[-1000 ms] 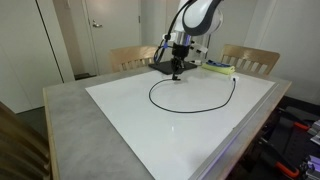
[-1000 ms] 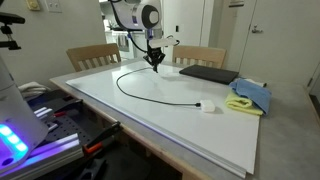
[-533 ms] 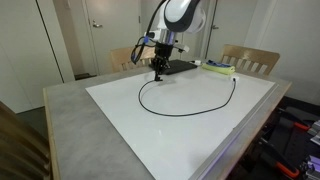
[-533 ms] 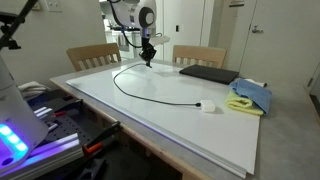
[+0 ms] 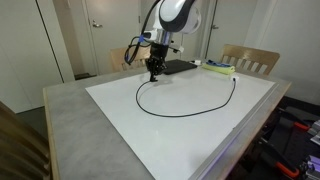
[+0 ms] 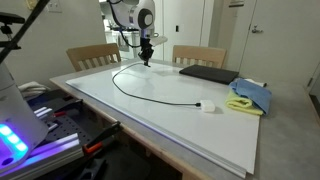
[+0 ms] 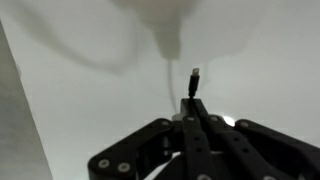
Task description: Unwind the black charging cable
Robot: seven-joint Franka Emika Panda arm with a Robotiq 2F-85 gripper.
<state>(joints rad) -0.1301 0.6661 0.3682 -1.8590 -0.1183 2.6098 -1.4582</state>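
The black charging cable [image 5: 185, 110] lies in a wide open curve on the white board [image 5: 150, 135]; it also shows in an exterior view [image 6: 150, 97], ending at a white plug [image 6: 207, 106]. My gripper [image 5: 153, 76] hangs over the board's far side and is shut on the cable's other end, also seen in an exterior view [image 6: 145, 62]. In the wrist view the jaws [image 7: 195, 118] are closed together and the small black plug end [image 7: 195, 80] sticks out beyond the fingertips above the white surface.
A flat black pad [image 6: 208, 73] lies at the board's far edge. A blue and yellow cloth [image 6: 250, 97] sits beside it on the white board's edge. Wooden chairs [image 5: 250, 58] stand behind the table.
My gripper has moved sideways along the far edge of the board, away from the black pad, dragging the held cable end and widening the curve.
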